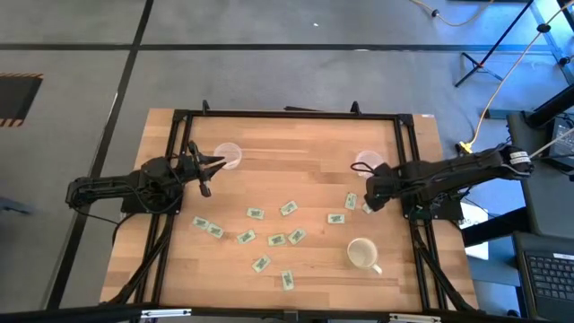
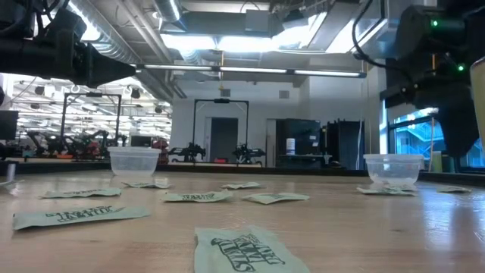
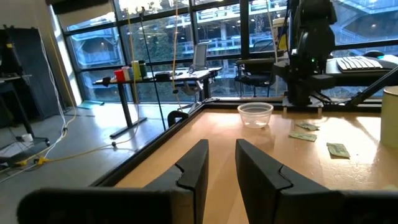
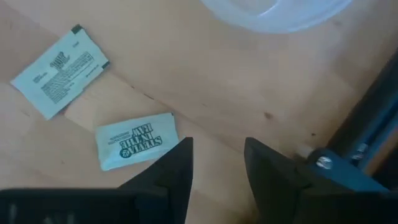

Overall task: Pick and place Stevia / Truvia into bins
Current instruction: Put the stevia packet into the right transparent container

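Right gripper (image 1: 369, 203) low near the right edge, fingers (image 4: 176, 163) spread with nothing between them, just beside one Stevia packet (image 4: 136, 147), another packet (image 4: 58, 70) close by. Right clear cup (image 1: 367, 163) just beyond, toward the far edge. Left gripper (image 1: 213, 164) raised near the far-left corner beside the left clear cup (image 1: 228, 154) — fingers (image 3: 194, 169) parted, empty. Remaining packets (image 1: 288, 208) scattered across the middle of the tabletop toward the near edge — white mug (image 1: 361, 254) near the near-right corner.

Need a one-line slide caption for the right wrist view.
Right claw, open and empty, hovers above two Stevia packets beside a clear cup.
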